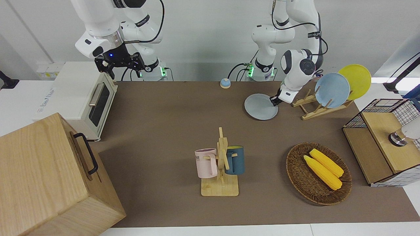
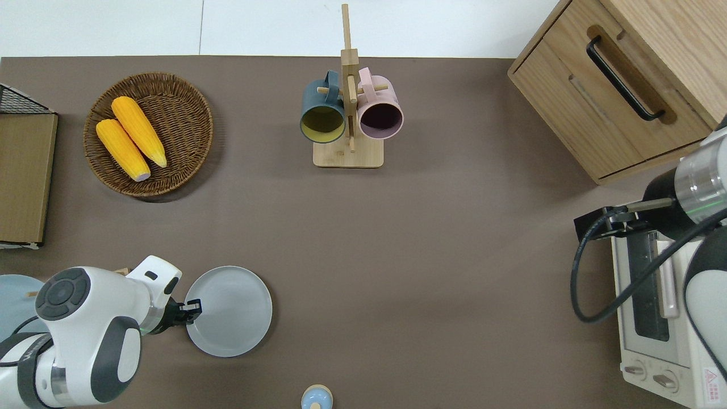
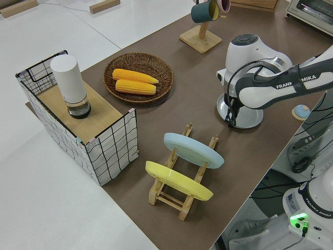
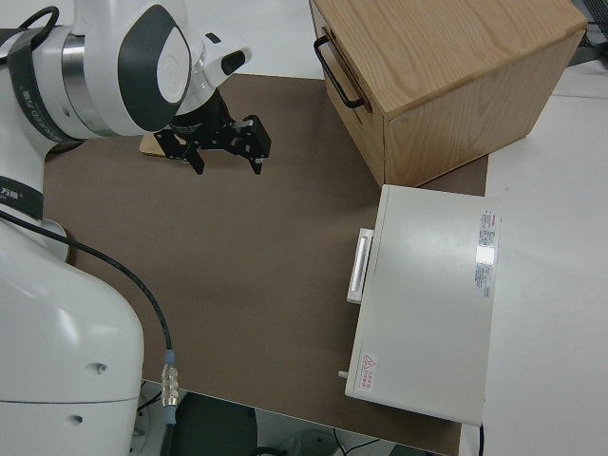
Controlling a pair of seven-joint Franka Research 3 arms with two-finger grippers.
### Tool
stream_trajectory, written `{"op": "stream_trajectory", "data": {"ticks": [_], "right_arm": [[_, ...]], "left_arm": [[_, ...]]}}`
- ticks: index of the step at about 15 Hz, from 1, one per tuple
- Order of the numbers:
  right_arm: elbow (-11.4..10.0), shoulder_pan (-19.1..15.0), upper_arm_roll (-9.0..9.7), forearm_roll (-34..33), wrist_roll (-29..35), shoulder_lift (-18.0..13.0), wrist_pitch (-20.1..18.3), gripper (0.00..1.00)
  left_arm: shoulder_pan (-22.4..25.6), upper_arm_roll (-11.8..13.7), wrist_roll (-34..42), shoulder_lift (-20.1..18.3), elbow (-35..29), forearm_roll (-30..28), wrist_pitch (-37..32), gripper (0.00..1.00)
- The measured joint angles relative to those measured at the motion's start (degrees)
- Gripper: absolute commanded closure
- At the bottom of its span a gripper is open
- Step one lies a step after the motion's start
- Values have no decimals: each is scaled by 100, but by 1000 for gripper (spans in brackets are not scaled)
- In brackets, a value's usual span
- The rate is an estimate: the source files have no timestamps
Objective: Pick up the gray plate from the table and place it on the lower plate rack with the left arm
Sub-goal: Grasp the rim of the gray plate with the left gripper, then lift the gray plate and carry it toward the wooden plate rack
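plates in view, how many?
3. The gray plate lies flat on the table with the left gripper at its rim. The light blue plate and the yellow plate stand in the lower plate rack. None seems hidden.

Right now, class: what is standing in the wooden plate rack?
A light blue plate and a yellow plate stand in the lower plate rack. Its other slots are bare; the plates hide the pegs under them.

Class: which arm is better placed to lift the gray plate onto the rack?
Left. The left gripper is already at the rim of the gray plate, right beside the lower plate rack. The right arm is parked.
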Motion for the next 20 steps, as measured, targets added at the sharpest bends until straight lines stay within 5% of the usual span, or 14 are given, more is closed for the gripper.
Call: {"op": "stream_trajectory", "data": {"ticks": [20], "right_arm": [[0,0,0,0,0,0,0,17]], "left_arm": [[-2,84,16,-35,344,-91,-384,1000]]}}
